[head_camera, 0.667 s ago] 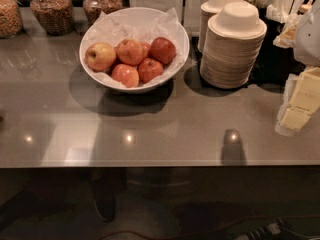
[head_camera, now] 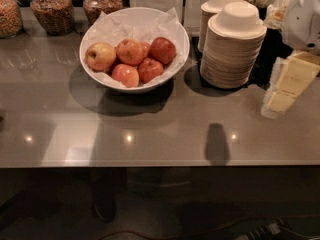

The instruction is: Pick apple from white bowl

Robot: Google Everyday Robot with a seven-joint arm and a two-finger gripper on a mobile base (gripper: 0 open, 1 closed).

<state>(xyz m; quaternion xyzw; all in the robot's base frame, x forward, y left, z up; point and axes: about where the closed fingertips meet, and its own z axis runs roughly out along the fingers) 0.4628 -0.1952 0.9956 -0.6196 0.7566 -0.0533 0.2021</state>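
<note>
A wide white bowl (head_camera: pixel 177 59) lined with crinkled white paper stands on the grey counter at the back left. It holds several apples. The red-orange apple (head_camera: pixel 130 51) with paler patches lies near the bowl's middle. A yellow-green apple (head_camera: pixel 101 55) lies to its left and a darker red apple (head_camera: pixel 162 49) to its right. Two more red apples lie in front. My gripper (head_camera: pixel 291 82), cream-coloured on a white arm, hovers at the right edge of the view, far right of the bowl and holding nothing.
Two tall stacks of small off-white disposable bowls (head_camera: pixel 232 46) stand between the white bowl and my gripper. Glass jars of dry food (head_camera: pixel 52 11) line the back left. A holder with utensils (head_camera: pixel 277 1) stands at the back right. The counter's front edge (head_camera: pixel 150 164) runs across the view.
My gripper has shifted slightly up and to the left at the right edge. The bowl and apples have not moved.
</note>
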